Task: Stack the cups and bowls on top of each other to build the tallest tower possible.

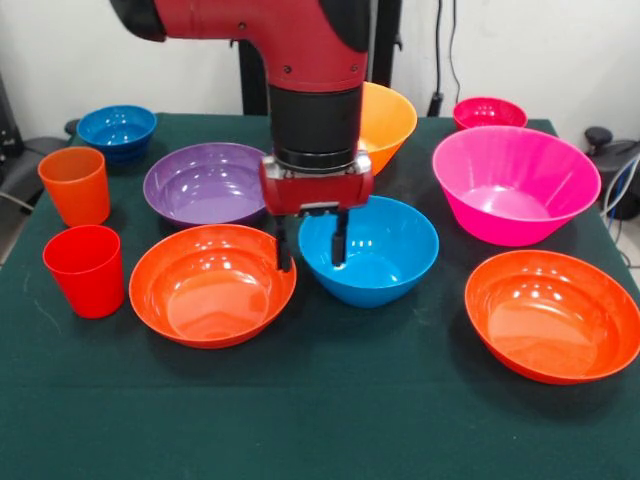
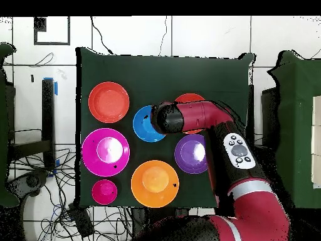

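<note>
Straddling the rim of the blue bowl (image 1: 370, 250) with fingers apart, the gripper (image 1: 312, 250) risks a thin, glossy pinch — slipping, or nudging the neighbouring red-orange bowl (image 1: 212, 284).

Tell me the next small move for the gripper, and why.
Probably lower a little and shut on the left rim of the middle blue bowl. In the front view the gripper hangs open with one finger over the bowl's inside and the other outside its rim, beside the red-orange bowl. Nothing is stacked yet.
</note>
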Controlling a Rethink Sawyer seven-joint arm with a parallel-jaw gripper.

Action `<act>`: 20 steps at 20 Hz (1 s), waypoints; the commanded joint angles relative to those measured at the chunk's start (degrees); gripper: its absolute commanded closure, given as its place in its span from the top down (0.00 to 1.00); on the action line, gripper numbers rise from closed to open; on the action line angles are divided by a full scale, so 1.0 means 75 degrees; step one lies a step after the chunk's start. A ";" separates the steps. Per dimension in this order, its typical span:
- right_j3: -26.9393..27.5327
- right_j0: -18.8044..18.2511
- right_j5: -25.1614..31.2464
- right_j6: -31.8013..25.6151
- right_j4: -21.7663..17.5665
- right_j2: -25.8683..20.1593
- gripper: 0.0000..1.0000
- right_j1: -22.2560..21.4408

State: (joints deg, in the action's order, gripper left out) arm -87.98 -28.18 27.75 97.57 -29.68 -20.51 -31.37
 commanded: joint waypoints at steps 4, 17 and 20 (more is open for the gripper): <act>-0.1008 0.0600 -0.0949 0.1795 0.0419 0.0343 1.00 0.0379; -0.1119 0.1080 -0.1948 0.2428 0.0955 0.0491 1.00 0.1072; -0.1108 0.1165 -0.2025 0.2499 0.1039 0.0512 1.00 0.1094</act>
State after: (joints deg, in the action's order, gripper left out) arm -93.67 -21.28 15.91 106.16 -24.17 -17.31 -26.88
